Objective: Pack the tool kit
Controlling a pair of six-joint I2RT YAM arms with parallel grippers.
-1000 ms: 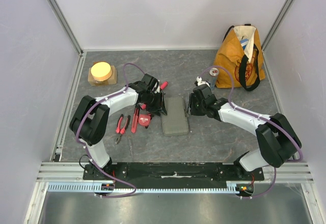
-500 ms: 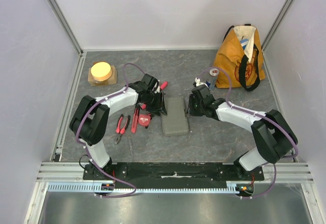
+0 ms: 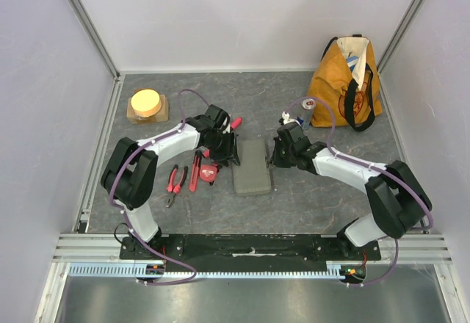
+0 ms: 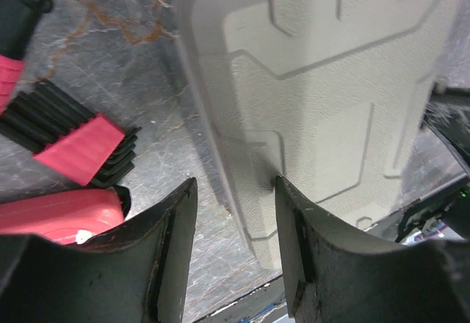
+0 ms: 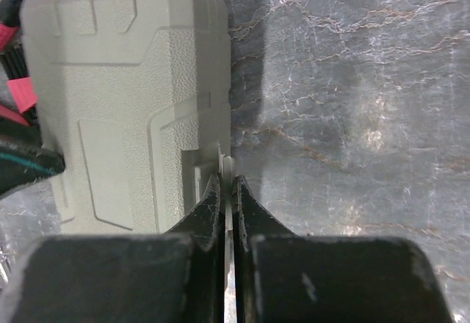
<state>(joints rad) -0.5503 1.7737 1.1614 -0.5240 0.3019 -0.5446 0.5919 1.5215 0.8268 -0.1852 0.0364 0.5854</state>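
The tool kit's grey case [image 3: 252,166] lies closed and flat at mid-table. My left gripper [image 3: 229,154] is at its left edge. In the left wrist view the left gripper [image 4: 235,191] is open, one finger over the case [image 4: 330,81] and the other over the table, with the case's rim between them. My right gripper [image 3: 275,154] is at the case's right edge. In the right wrist view the right gripper [image 5: 226,183] is shut on a thin tab sticking out from the side of the case [image 5: 125,95]. Pliers [image 3: 175,180], a red-handled tool [image 3: 195,172] and the round red tape measure [image 3: 208,174] lie left of the case.
An orange tote bag [image 3: 345,81] stands at the back right with a can [image 3: 307,110] in front of it. A yellow disc on a wooden block [image 3: 147,105] sits at the back left. Another red handle [image 3: 235,122] lies behind the left gripper.
My right gripper has closed from partly open to shut at the case's right edge. The left gripper and the case stay where they were.
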